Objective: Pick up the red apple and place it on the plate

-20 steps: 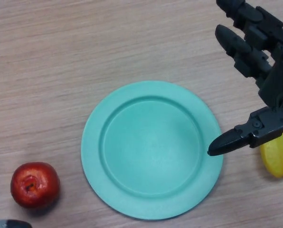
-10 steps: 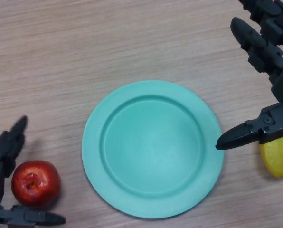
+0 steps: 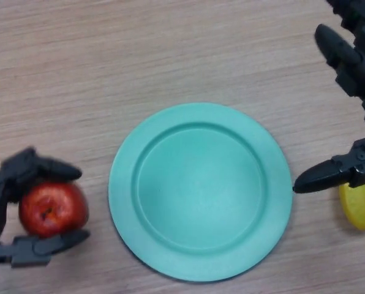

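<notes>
The red apple (image 3: pixel 52 209) is held above the wooden table at the lower left, left of the teal plate (image 3: pixel 199 190). My left hand (image 3: pixel 11 177) is curled round the apple, fingers over its top and thumb under its near side. The apple is lifted off the table. The plate sits in the middle with nothing on it. My right hand (image 3: pixel 354 73) is open at the right edge, its thumb tip just off the plate's right rim.
A yellow fruit (image 3: pixel 359 205) lies at the right edge, partly behind my right thumb. Bare wooden table stretches above the plate.
My left hand came in from the lower left and closed its fingers and thumb around the apple. My right hand drew back to the right, away from the plate.
</notes>
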Controlling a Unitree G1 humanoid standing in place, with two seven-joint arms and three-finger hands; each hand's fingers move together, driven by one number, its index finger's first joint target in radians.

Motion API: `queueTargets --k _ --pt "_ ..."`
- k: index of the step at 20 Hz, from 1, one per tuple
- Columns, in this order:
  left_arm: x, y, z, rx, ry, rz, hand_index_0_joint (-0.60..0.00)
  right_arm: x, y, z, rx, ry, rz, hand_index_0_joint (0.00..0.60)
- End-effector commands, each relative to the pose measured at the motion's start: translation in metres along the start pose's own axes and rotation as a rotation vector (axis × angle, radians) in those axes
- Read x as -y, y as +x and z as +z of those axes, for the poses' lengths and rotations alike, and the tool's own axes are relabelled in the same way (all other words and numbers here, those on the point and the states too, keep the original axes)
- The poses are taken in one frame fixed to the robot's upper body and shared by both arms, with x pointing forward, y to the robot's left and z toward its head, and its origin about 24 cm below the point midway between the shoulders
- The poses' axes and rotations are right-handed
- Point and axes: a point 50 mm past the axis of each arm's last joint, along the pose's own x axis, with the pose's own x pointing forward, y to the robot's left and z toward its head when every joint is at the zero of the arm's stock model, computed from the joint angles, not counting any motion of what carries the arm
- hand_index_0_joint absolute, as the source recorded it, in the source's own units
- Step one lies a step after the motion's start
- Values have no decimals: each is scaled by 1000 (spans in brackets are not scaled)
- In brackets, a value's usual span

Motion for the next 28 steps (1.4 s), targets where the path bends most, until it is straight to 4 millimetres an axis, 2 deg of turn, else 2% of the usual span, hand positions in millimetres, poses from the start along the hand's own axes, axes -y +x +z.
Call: queueTargets --k 1,3,6,8,9,10,11,12,13,14,17,21,24,28 --pt "6 10 39 211 121 -13 -600 11 -9 32 186 -68 -46 0" --pt "28 24 49 227 78 -89 -600 13 -11 33 196 -70 -54 0" --pt "64 39 49 298 199 -218 -600 17 -12 34 206 -77 -70 0" --pt "68 45 51 329 158 -215 -600 20 -13 34 214 -84 -82 0" --pt "68 45 51 329 158 -214 -551 20 -14 34 214 -85 -83 0" --pt "68 46 50 328 160 -211 -401 21 -14 34 213 -87 -85 0" --pt "69 47 49 326 162 -207 -301 22 -14 34 211 -90 -87 0" --pt "68 49 49 319 168 -197 -150 24 -15 34 208 -98 -93 0" --pt "67 50 50 311 170 -191 -51 26 -16 34 207 -107 -99 0" --pt "65 52 53 304 174 -188 0 27 -17 35 205 -118 -104 0" --pt "62 50 62 331 192 -177 0 26 -16 37 209 -135 -102 0" --pt "41 42 89 376 131 -150 0 23 -15 37 203 -149 -95 0" --pt "10 32 108 424 50 -74 0 21 -13 37 209 -151 -87 0" --pt "-29 21 117 424 -60 28 0 20 -14 37 214 -129 -80 0"
